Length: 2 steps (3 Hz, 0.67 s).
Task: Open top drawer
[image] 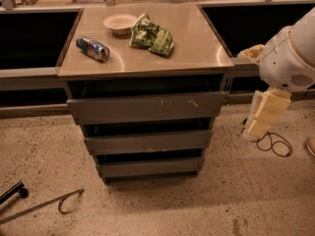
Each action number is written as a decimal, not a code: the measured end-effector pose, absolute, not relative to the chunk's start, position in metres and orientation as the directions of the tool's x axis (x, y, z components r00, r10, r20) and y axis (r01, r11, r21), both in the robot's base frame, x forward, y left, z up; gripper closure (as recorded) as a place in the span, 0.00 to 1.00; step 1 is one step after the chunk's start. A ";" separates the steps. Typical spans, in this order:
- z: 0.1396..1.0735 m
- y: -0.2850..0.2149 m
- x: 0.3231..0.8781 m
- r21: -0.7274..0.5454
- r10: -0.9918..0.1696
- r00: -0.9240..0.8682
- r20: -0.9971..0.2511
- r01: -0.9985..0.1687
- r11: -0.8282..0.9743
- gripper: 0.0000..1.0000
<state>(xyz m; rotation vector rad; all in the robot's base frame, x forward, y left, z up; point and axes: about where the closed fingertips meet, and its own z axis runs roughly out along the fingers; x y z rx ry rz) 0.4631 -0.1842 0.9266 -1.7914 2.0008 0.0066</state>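
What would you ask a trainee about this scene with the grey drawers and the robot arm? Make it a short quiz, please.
1. True or false: the gripper is touching the top drawer.
2. A can, a bowl and a green bag lie on the cabinet top. Which is farthest left? A. can B. bowl C. green bag
3. Fill in: the cabinet shows ___ grey drawer fronts.

Key:
1. False: the gripper hangs to the right of the cabinet, apart from it.
2. A
3. three
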 end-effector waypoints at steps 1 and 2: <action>0.917 -0.181 0.465 -0.287 -0.939 -0.050 -0.341 -0.945 0.154 0.00; 0.880 -0.170 0.477 -0.274 -0.926 -0.019 -0.378 -0.953 0.131 0.00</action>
